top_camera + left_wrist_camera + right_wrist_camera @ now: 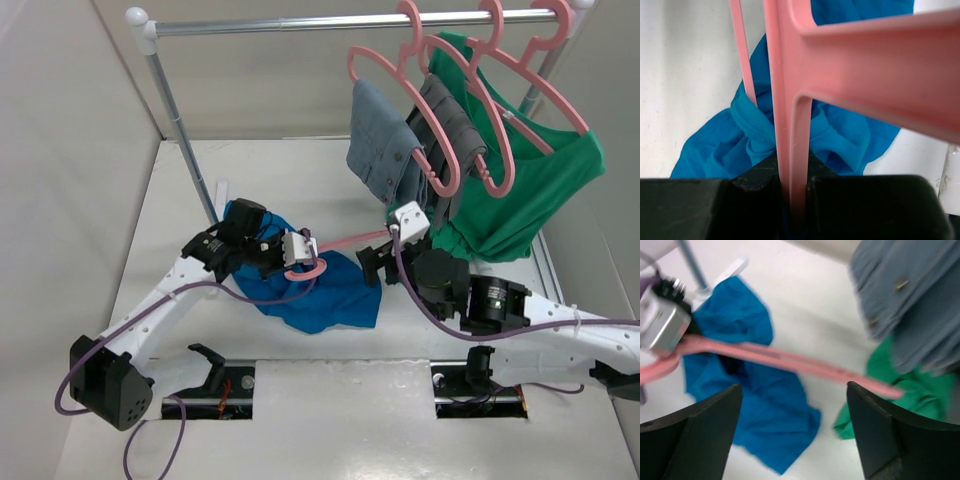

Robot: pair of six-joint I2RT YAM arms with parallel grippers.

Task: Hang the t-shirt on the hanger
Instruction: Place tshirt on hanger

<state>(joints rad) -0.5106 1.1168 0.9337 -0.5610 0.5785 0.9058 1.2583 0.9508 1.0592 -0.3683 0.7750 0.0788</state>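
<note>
Your left hand (795,202) is clenched on the hanger (350,241) near its hook, your right hand (792,390) released by its far arm, and the t-shirt (335,298) lies crumpled on the tabletop (330,400) beneath, so hold the hanger level and feed one arm into the neck.

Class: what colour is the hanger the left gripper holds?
Pink hanger, clearest in the left wrist view.

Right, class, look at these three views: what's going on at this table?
The left gripper is shut on the pink hanger near its hook, holding it over the crumpled blue t-shirt, which lies on the table. The right gripper is open by the hanger's other end, gripping nothing. The t-shirt does not look to be on the hanger yet.
</note>
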